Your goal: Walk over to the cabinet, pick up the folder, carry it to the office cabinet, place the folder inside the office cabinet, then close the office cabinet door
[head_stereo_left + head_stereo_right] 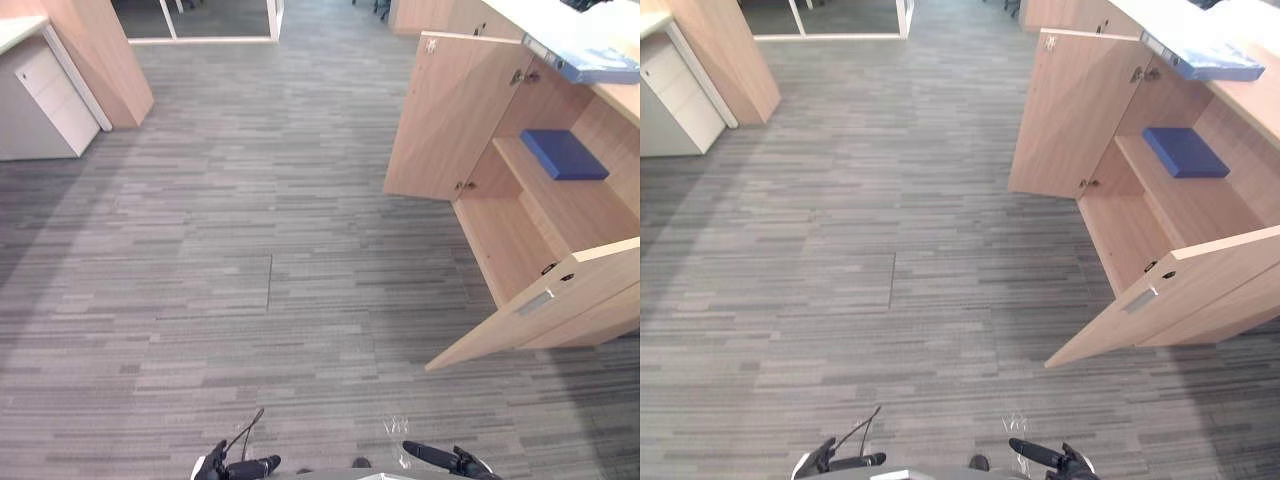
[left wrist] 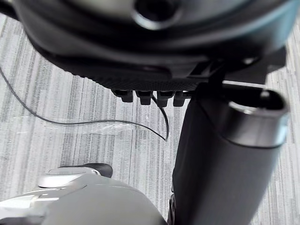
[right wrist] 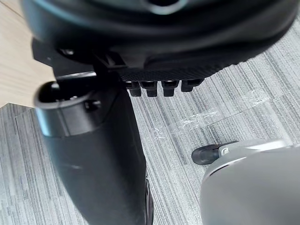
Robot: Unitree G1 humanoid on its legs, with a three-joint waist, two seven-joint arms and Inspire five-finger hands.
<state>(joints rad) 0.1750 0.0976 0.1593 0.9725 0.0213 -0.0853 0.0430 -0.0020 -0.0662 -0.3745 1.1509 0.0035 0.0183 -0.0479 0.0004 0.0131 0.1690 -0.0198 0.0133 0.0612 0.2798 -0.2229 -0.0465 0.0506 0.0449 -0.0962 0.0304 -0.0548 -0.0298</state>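
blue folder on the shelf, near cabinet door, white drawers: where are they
blue folder (image 1: 563,153): left eye view, top face
near cabinet door (image 1: 590,300): left eye view, middle of panel
white drawers (image 1: 62,100): left eye view, front face

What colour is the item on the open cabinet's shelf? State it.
The item is dark blue; best: left eye view.

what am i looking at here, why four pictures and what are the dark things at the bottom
This is a walking humanoid robot. The two wide pictures come from cameras in its head, looking down at a grey carpet floor. The dark shapes at the bottom edge are its left hand and right hand, both open and holding nothing. The two close-ups come from wrist cameras, each looking along its own hand. On the right stands a wooden cabinet with both doors open. A dark blue flat item lies on its shelf, and a pale blue folder lies on top.
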